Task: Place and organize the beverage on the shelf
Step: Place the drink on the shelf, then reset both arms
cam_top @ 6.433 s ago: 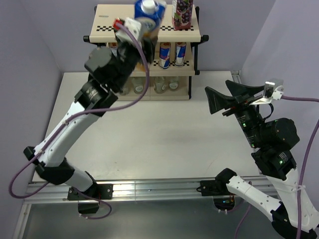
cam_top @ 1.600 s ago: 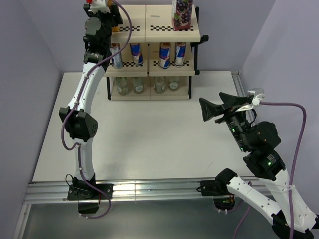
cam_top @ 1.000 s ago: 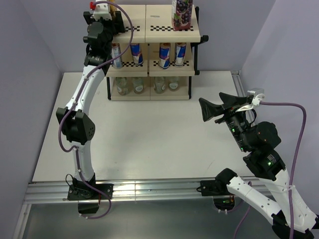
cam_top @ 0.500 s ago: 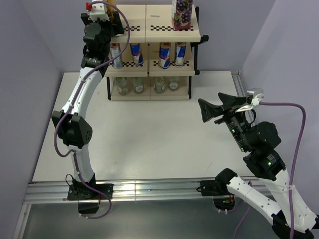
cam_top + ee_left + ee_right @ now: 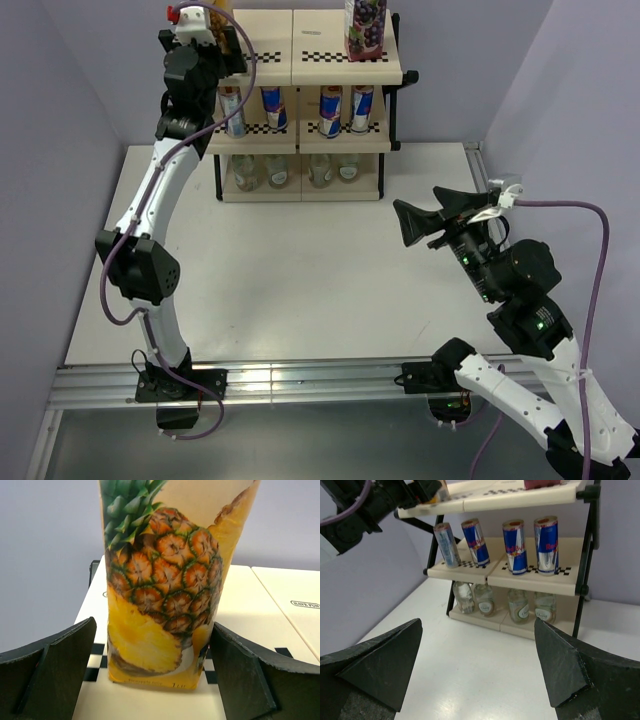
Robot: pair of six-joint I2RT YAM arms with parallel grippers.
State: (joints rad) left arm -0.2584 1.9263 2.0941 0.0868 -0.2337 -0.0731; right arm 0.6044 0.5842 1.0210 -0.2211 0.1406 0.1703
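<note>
While the tall yellow pineapple-print carton stood upright at the front left of the top tier of the cream, black-framed shelf, the left gripper sat w/ jaws spread wide either side of it, gripping nothing; the right gripper hung wide open & empty, well apart from the shelf. Risk: one finger looked v. close to the carton's side, so a skewed pull-back could clip it & tip it off the edge
</note>
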